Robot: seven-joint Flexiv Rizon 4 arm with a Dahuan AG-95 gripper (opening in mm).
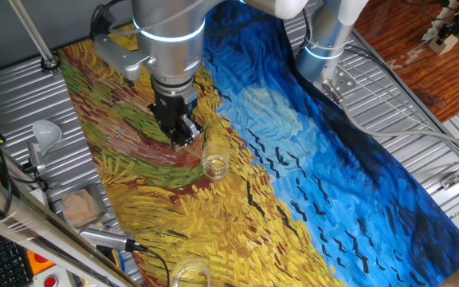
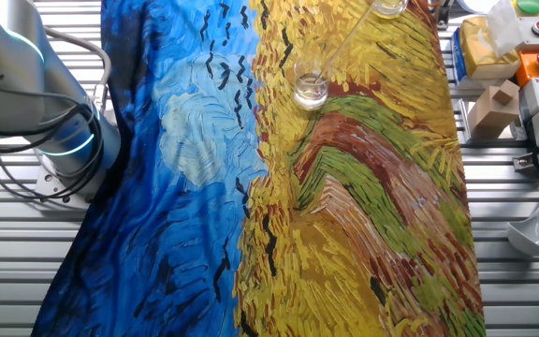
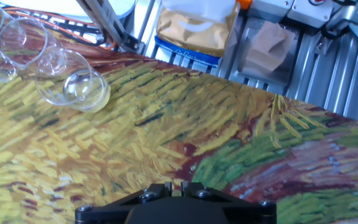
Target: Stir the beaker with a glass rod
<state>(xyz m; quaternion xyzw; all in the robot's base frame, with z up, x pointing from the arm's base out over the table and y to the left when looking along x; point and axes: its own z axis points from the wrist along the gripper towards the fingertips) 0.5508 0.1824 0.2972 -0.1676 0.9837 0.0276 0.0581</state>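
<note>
The desk (image 1: 421,112) of ribbed metal is covered by a painted cloth (image 1: 333,183), blue on the right and yellow on the left in the fixed view that shows the arm. The arm (image 1: 170,48) comes down over the yellow half, with the hand (image 1: 183,134) high above the cloth. Its fingers are closed: they are dark and small in this view, but the hand view shows them together. Whether a rod is held between them, I cannot tell.

A wider glass vessel (image 1: 190,275) stands at the near edge of the cloth. The beaker (image 1: 216,164) stands upright on the yellow part, just to the right of the hand and a little nearer, apart from it.

The glass rod (image 2: 346,42) shows in both fixed views, as a faint pale line. Its long axis runs slantwise from the beaker's rim up towards the hand. It leans in the beaker.

My judgement is that the rod has its lower end in the beaker; whether the hand already holds it, I cannot tell.
</note>
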